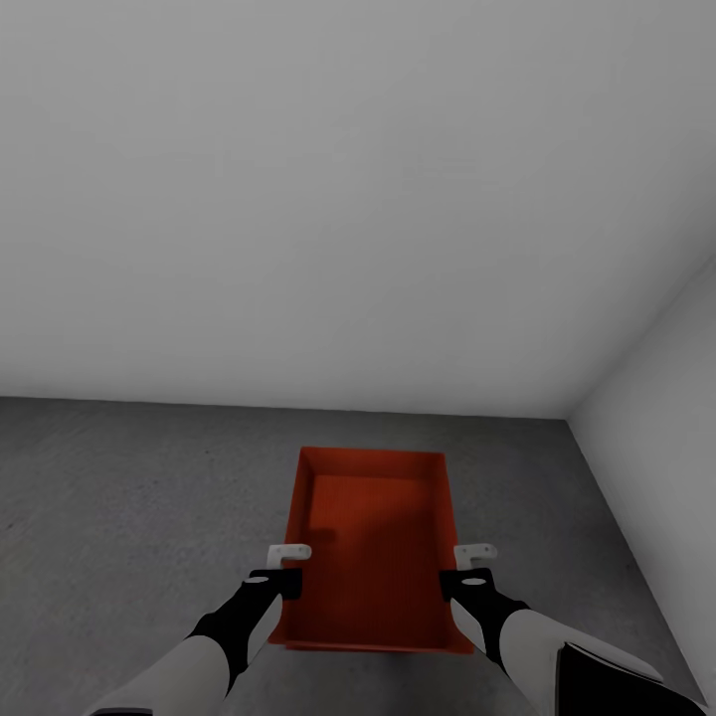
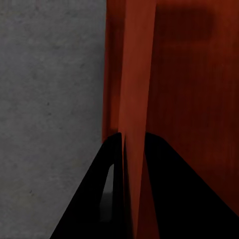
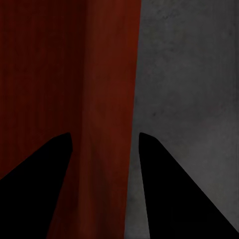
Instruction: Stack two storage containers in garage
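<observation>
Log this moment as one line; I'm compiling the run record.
place: garage corner | storage container over concrete floor | left pincer shut on left wall | right pincer open astride right wall

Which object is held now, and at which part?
The left gripper pinches the storage container at its left wall; the right gripper straddles the right wall, open.

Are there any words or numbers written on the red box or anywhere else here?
None: no words, numbers or signs can be read anywhere.
The orange-red storage container has plain walls with no label.
The grey concrete floor and the pale wall are bare.
The left gripper and right gripper carry no writing.
</observation>
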Motion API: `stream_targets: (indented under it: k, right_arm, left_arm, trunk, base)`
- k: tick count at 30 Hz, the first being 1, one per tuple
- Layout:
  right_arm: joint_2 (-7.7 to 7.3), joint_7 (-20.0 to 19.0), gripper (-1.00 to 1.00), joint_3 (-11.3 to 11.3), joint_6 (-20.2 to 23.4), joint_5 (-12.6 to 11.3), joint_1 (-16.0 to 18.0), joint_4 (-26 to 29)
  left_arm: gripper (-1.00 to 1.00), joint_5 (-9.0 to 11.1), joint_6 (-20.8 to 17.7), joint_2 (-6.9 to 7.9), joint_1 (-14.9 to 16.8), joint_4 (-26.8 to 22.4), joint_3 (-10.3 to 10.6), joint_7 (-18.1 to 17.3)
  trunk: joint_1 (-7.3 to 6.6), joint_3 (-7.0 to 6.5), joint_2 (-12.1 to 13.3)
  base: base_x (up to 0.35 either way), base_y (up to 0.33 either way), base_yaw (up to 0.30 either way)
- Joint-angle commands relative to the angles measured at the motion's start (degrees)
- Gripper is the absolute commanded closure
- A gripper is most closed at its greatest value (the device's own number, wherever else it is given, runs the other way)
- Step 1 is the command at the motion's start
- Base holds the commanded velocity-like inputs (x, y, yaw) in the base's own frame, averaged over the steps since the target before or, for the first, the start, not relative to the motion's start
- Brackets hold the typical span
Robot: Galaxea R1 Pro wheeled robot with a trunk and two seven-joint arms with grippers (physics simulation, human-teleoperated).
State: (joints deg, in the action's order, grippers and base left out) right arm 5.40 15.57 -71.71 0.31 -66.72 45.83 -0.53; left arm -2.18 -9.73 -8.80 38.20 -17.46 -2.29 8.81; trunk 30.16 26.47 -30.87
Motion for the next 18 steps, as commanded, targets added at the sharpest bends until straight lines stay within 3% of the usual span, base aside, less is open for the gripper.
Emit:
stream_targets:
  k: [1,18]
  right_arm:
    - [-0.04,0.2,1.0,-0.6,0.0,0.0,0.0,-0.4]
    - [-0.04,0.2,1.0,-0.6,0.0,0.0,0.0,-0.4]
  left_arm:
    - [1.0,-0.5,-0.4,0.11,0.0,-0.1,-1.6,0.0]
    - [1.0,-0.5,-0.3,0.18,0.0,-0.1,-1.6,0.2]
  trunk:
    - [0.02,0.06,-0.1]
    - [0.02,0.06,-0.1]
  base:
    - [0.0,0.0,-0.024]
    - [0.0,0.0,-0.003]
